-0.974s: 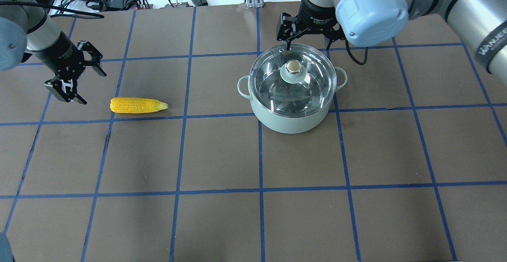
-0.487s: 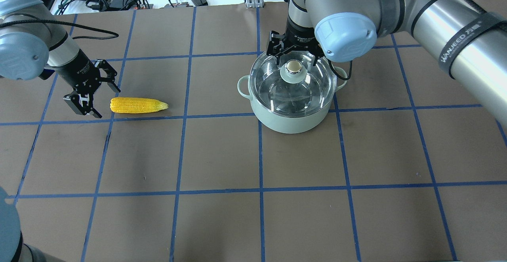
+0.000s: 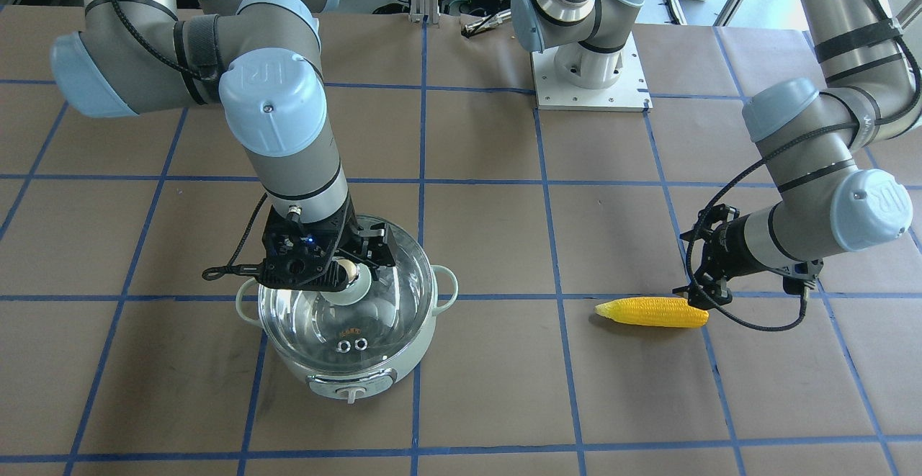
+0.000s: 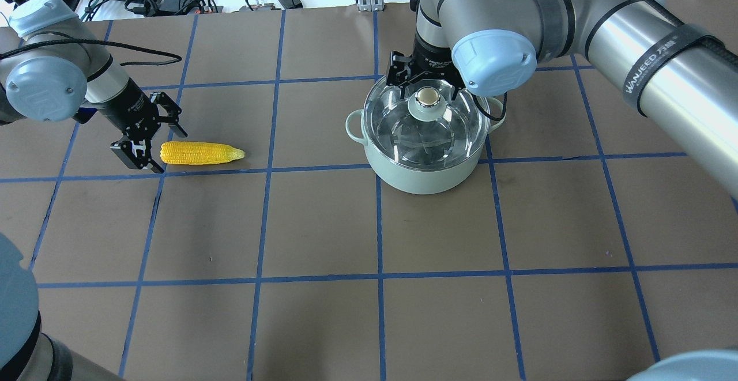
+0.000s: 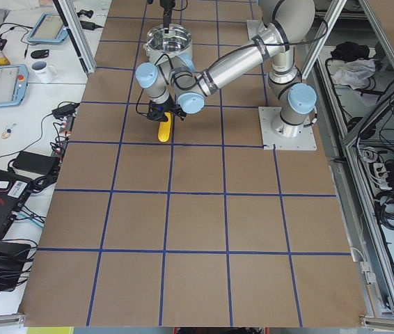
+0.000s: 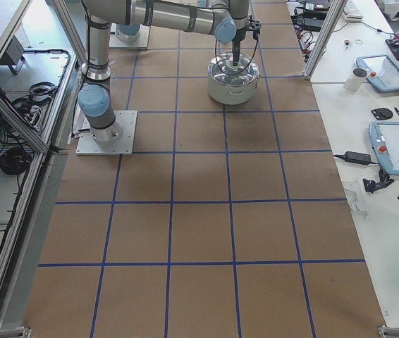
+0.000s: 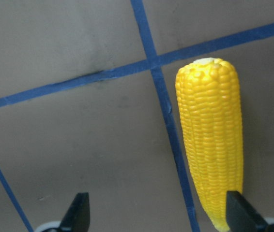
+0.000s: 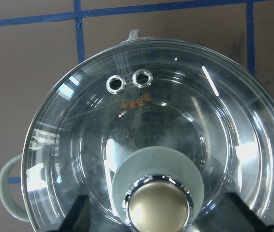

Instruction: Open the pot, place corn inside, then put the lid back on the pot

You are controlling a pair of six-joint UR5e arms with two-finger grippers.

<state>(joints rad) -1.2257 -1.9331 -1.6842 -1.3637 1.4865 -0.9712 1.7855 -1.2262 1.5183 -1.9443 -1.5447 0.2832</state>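
Corn (image 7: 209,145) flat on the surface (image 4: 323,219), at the edge of the open left claw (image 7: 159,213).
The cob lay just beside one finger, mostly off-centre in the wide, empty gap. Well apart, the lid (image 8: 175,121) sat on the pot (image 4: 424,176), its knob (image 4: 427,97) between the spread fingers of the right claw (image 4: 426,86), which gripped nothing.

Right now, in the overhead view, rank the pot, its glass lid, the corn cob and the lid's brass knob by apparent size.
1. Mint-green pot, handles included.
2. Glass lid, nearly the pot's width.
3. Corn cob.
4. Brass knob.
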